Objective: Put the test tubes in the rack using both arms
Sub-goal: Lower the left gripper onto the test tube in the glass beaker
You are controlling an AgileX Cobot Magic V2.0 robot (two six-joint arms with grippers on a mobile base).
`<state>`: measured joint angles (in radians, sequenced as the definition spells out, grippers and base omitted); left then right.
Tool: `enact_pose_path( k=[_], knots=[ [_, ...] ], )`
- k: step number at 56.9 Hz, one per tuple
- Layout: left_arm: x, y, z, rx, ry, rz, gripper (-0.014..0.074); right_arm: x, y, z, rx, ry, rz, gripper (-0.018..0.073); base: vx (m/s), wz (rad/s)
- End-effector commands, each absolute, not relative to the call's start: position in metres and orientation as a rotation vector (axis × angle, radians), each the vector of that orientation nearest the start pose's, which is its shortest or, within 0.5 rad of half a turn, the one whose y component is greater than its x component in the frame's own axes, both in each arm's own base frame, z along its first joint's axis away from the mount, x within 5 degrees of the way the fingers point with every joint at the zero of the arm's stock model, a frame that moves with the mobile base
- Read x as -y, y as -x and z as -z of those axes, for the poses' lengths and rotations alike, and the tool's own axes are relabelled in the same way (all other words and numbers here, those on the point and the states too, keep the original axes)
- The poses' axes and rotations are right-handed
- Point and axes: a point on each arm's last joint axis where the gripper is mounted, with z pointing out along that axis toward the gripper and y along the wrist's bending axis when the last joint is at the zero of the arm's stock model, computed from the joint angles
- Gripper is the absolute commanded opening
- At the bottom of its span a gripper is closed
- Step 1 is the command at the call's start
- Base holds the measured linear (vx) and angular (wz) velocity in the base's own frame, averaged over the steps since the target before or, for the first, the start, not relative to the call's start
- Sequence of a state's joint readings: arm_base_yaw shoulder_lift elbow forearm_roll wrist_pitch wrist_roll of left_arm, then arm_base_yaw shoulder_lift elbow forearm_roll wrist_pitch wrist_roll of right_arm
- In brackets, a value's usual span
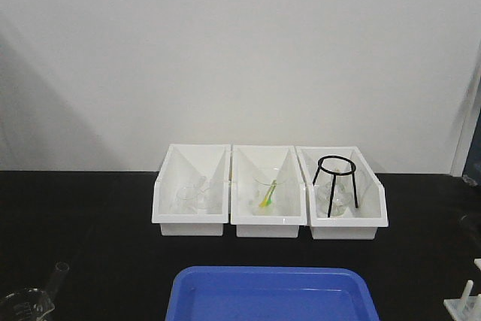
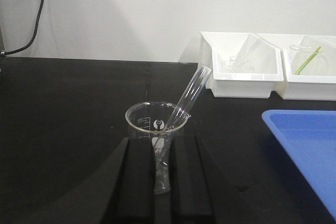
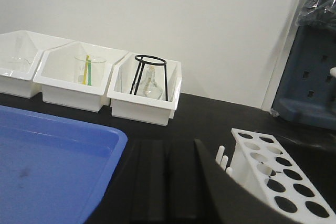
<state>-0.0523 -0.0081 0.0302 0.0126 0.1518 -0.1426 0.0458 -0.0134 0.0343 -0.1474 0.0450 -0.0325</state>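
- Front view: the test tube (image 1: 56,276) leans in a clear beaker (image 1: 26,306) at the table's near left corner. The rack (image 1: 464,306) just peeks in at the near right corner, so the two are well apart. A blue tray (image 1: 195,283) lies between them, with three white bins (image 1: 192,219) behind it. Neither arm shows here. Only this one tube can be made out among the task's things.
- Left wrist view: the left gripper (image 2: 163,145) sits low, just in front of the beaker, and lines up with its base. Its jaws are drawn close with only a narrow slit between them, and they grasp nothing. The tube rests inside the glass, slanting up and to the right with its open rim above the beaker's lip. No part of the gripper touches it.
- Right wrist view: the right gripper (image 3: 167,145) hangs over the dark table, with the rack just to its right and the tray to its left. Its jaws are pressed together and empty. The holes of the rack that show look empty, though one has a faint glint I cannot read.
- Judgement: the task looks barely begun, with no tube seated in the rack. What is left is to lift the tube, carry or hand it across, and place it in a hole.
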Motion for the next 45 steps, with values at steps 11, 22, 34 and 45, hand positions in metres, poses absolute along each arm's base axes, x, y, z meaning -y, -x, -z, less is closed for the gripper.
enact_pose_path(
  k=[11,22,34,45],
  knots=[
    [0.003,-0.055,-0.204,-1.456,0.059,0.159,0.0241,-0.004,-0.055,-0.221,-1.332,0.146,0.068,-0.0008,0.0,0.0],
    [0.003,-0.045,-0.256,-1.295,0.049,0.165,0.0241,-0.003,-0.047,-0.269,-1.271,0.095,0.033,-0.0008,0.0,0.0],
    [0.003,-0.05,-0.335,-1.246,0.039,0.157,0.0241,-0.003,-0.051,-0.348,-1.223,0.087,0.036,-0.0008,0.0,0.0],
    [0.006,-0.097,-0.379,-1.358,-0.04,0.049,0.0241,-0.004,-0.087,-0.386,-1.285,0.092,0.036,-0.0008,0.0,0.0]
  ],
)
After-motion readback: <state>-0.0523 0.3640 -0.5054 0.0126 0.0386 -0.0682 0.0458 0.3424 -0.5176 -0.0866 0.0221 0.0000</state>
